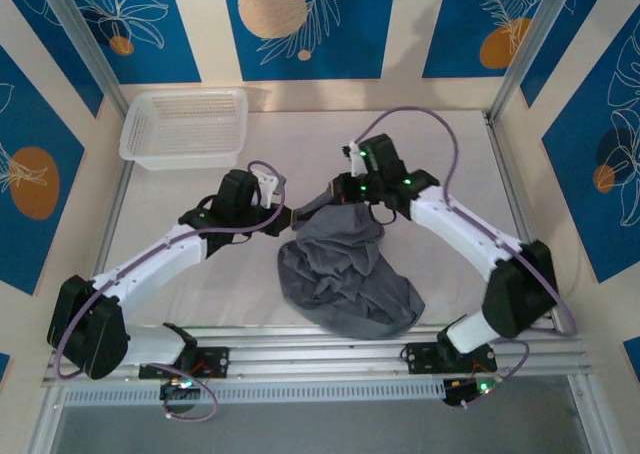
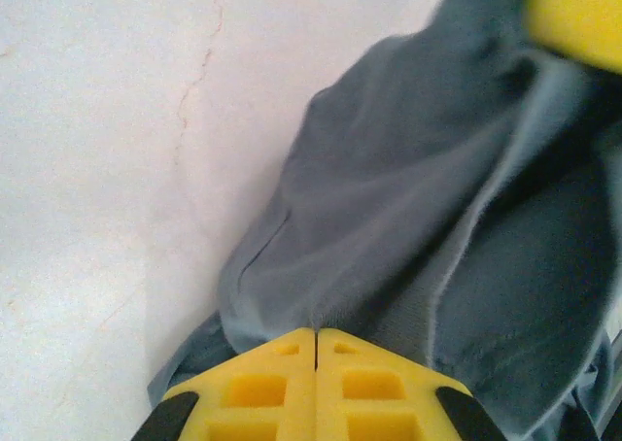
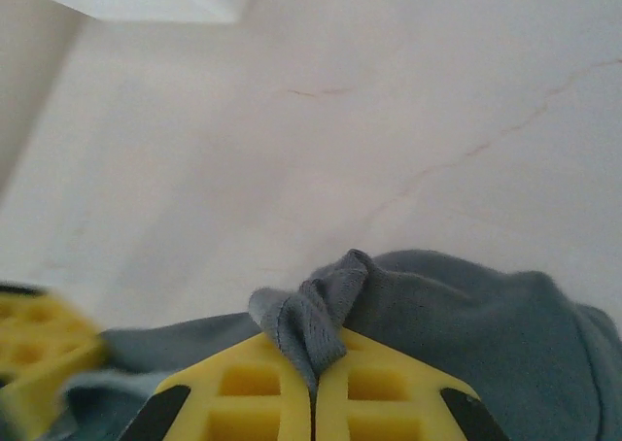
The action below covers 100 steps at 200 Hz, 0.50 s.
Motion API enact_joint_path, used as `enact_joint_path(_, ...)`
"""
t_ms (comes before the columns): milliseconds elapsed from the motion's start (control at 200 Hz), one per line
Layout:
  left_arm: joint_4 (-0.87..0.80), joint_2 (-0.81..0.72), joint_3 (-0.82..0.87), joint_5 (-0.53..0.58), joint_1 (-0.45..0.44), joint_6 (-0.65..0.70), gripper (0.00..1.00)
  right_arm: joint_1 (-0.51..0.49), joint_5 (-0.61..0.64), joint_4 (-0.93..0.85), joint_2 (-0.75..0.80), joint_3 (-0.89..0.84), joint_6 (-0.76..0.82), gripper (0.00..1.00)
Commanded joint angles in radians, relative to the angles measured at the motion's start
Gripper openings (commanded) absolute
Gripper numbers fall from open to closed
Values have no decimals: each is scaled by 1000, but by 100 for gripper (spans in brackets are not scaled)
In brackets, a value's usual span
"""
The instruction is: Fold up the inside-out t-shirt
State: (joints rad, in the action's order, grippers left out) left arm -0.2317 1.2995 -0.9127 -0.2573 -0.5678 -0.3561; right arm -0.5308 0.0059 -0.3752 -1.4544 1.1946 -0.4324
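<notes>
**Slate-grey cloth is hanging between two clenched pincers**

The inside-out t-shirt (image 1: pixel 345 274) is sagging in a crumpled heap between the two arms. Its upper edge is bunching at the pincer tips while the bulk is spreading over the desk (image 1: pixel 450 154) below and nearward of them. The right pincer (image 3: pixel 313 363) is biting a puckered ridge of fabric, which is poking up between its closed yellow jaws in the right wrist view. The left pincer (image 2: pixel 316 349) is likewise clamping shut, with creases in the cloth running straight into the seam of its tips, so it is apparently gripping a thinner pinch. The two pincers are sitting close together, each one's yellow finger intruding at the edge of the other's wrist view. A white basket (image 1: pixel 185 124) is standing well apart, beyond the left pincer.

The garment is behaving as light, limp fabric: it is draping, folding over itself and offering no stiffness, so it is likely to slump wherever it is unsupported and may slide out of a shallow pinch. Judging by the heap, a hem or shoulder seam, where the cloth doubles, is looking like the surest hold. Two grips set wide apart are seeming better for spreading it flat before any fold.
</notes>
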Motion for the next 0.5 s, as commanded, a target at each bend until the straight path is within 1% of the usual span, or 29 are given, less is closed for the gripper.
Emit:
enact_joint_path(0, -29, 0, 0, 36, -6, 25, 6, 36, -203, 125, 50, -91, -91, 0)
enact_joint_path(10, -32, 0, -2, 37, -6, 29, 9, 38, -208, 127, 52, -94, -93, 0)
enact_joint_path(55, -37, -8, -13, 39, -7, 59, 28, 40, -220, 128, 63, -107, -101, 0)
enact_joint_path(80, -40, -15, -17, 39, -7, 78, 37, 40, -224, 124, 66, -111, -101, 0)
enact_joint_path(115, -43, -30, -27, 34, -7, 108, 44, 40, -227, 117, 72, -112, -104, 0)
enact_joint_path(160, -36, -50, -42, 6, -6, 142, 50, 40, -232, 111, 77, -112, -108, 0)
enact_joint_path(230, 10, -70, -60, -101, -15, 183, 57, 38, -241, 110, 87, -111, -120, 0)
enact_joint_path(280, 32, -63, -77, -139, -33, 203, 59, 37, -246, 111, 93, -109, -128, 0)
enact_joint_path(320, 36, -41, -100, -155, -49, 214, 59, 34, -246, 113, 98, -109, -137, 0)
enact_joint_path(380, 36, 7, -138, -216, -66, 222, 59, 32, -239, 109, 104, -103, -151, 0)
enact_joint_path(495, 109, 94, -173, -331, -98, 160, 59, 31, -225, 85, 108, -95, -161, 0)
